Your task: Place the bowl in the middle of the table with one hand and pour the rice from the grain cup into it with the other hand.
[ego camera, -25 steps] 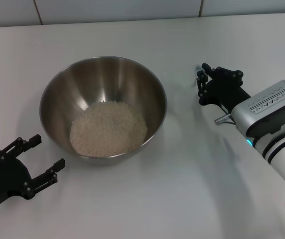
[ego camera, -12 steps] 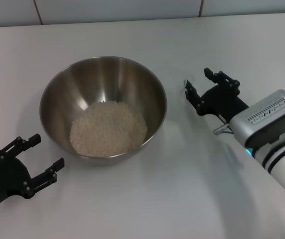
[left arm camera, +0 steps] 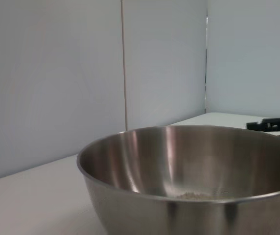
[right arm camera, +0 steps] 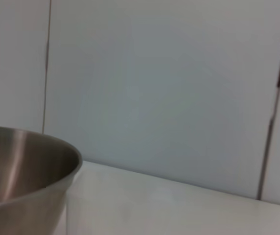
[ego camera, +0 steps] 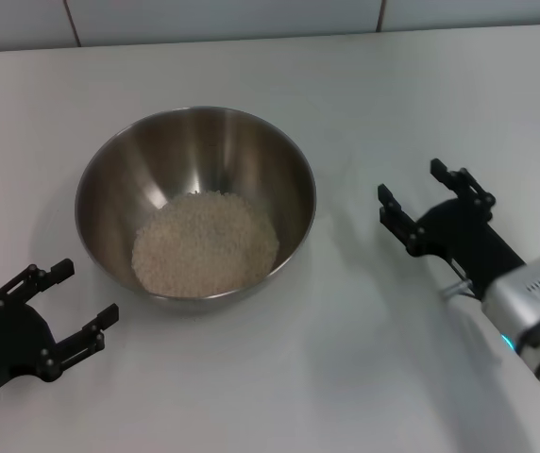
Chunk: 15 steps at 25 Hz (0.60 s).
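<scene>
On the white surface [ego camera: 364, 377] the steel bowl [ego camera: 109, 170] holds rice [ego camera: 204, 241]; pouring seems finished. Left gripper [ego camera: 62, 304] and right gripper [ego camera: 419, 198], jaws released, should only retreat.

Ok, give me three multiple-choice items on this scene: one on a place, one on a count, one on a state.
1. Where is the rice?
A. Inside the bowl
B. Spilled on the table
C. In the right gripper

2. How many bowls are on the table?
A. One
B. Two
C. Three

3. What is the left gripper doing?
A. Gripping the bowl's rim
B. Open, holding nothing
C. Shut on a spoon

Answers:
1. A, the heap lies on the bowl's bottom.
2. A, the head view shows a single steel bowl.
3. B, its fingers are spread beside the bowl, clear of it; the right gripper is likewise open and empty, on the bowl's other side.
</scene>
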Tool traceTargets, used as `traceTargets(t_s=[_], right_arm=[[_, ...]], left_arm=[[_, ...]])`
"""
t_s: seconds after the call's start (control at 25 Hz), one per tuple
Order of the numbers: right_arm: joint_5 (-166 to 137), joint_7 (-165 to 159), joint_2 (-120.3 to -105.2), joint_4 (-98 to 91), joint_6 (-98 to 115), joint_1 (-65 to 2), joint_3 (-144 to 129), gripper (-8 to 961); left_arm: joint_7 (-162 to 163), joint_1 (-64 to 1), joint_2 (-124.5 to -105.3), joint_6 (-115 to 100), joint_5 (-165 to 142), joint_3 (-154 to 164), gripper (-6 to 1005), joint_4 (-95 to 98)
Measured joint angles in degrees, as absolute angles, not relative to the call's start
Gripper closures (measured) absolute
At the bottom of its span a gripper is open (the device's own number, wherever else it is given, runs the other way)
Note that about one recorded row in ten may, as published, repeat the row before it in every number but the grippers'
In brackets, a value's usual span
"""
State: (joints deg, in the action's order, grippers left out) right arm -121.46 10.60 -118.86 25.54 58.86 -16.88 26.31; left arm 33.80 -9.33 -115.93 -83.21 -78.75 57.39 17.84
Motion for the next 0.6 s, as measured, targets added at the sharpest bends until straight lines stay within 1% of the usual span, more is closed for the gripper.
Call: traceTargets(t_s=[0.12,0.16,0.24,0.32,0.4,0.52,0.6], right_arm=[[-122.7,8.6,-118.12,25.1,63.8,-14.9,24.3,248],[-124.8,5.5,-117.59,24.3,66.1,-14.4,23.6,232],[-130.2,-1.9,-116.71,22.0,70.1,-14.3,22.8,200],[-137.5,-10.5,-116.32,17.3,74.7,-15.1,22.6,168],[-145.1,-17.3,-116.75,11.0,79.3,-16.9,22.6,151],[-152.2,-22.7,-117.96,3.8,83.0,-19.7,22.6,126],[-153.3,-23.9,-118.69,1.3,83.7,-20.6,22.6,126]], left_arm=[[33.8,-9.2,-115.85,-83.3,-78.8,57.4,204,17.8],[33.8,-9.1,-115.85,-83.4,-78.7,57.4,204,17.8],[33.8,-8.9,-115.84,-83.4,-78.8,57.4,204,17.8],[33.8,-8.9,-115.84,-83.4,-78.8,57.4,204,17.8],[33.8,-8.9,-115.83,-83.6,-78.8,57.4,204,17.9],[33.8,-8.8,-115.83,-84.1,-78.8,57.4,203,18.0],[33.8,-8.8,-115.83,-84.2,-78.8,57.4,203,18.1]])
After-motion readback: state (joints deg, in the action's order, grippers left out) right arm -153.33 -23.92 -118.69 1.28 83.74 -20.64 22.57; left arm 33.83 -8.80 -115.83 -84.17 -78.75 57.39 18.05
